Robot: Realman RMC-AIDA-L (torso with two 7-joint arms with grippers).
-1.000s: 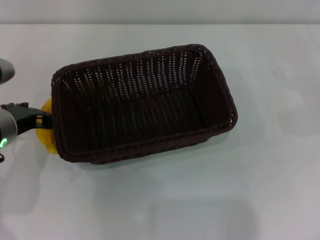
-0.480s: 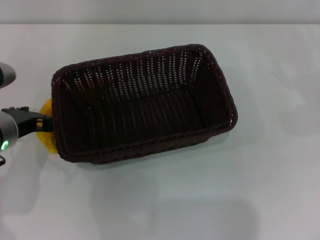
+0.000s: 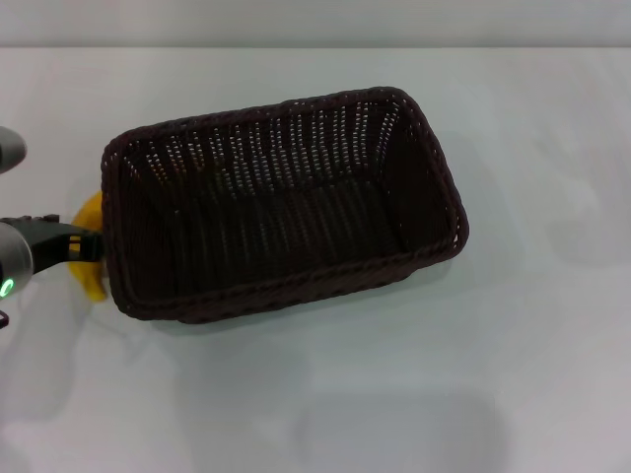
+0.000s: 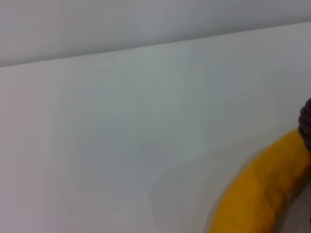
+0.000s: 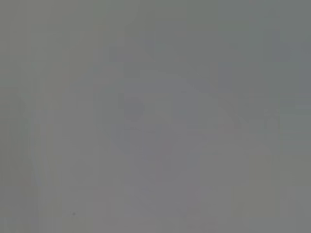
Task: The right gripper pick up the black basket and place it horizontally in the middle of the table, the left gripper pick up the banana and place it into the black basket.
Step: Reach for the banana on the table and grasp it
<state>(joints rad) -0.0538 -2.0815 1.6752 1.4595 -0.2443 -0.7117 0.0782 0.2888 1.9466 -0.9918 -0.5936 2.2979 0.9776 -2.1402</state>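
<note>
Head view: 1 black basket point(image 3: 281, 202) rests on the white table point(image 3: 473, 374), roughly at mid-table. Its long axis runs left to right with a slight tilt, the right end lying a little farther away than the left end. The opening faces up; the braided rim and openwork sloping sides are visible, and only the dark woven floor shows inside.

1 banana point(image 3: 87, 258) lies on the table at the basket's left short side, just beside or touching the wall; which of the 2 cannot be told, as the basket hides part of the fruit. The visible yellow part curves from far to near along that short side, so its long axis runs roughly crosswise to the basket's long axis. Which end bears the stem cannot be told.

The left gripper point(image 3: 74, 243) reaches in from the left edge at the height of the banana, its black tip at the fruit. Whether its fingers are released or clenched cannot be told.

Left wrist view: the banana point(image 4: 257, 191) appears as a yellow arc on the bare table point(image 4: 121, 136), with a dark edge of the basket point(image 4: 306, 124) next to it.

The right gripper appears in no view; the right wrist view is a uniform grey field.
</note>
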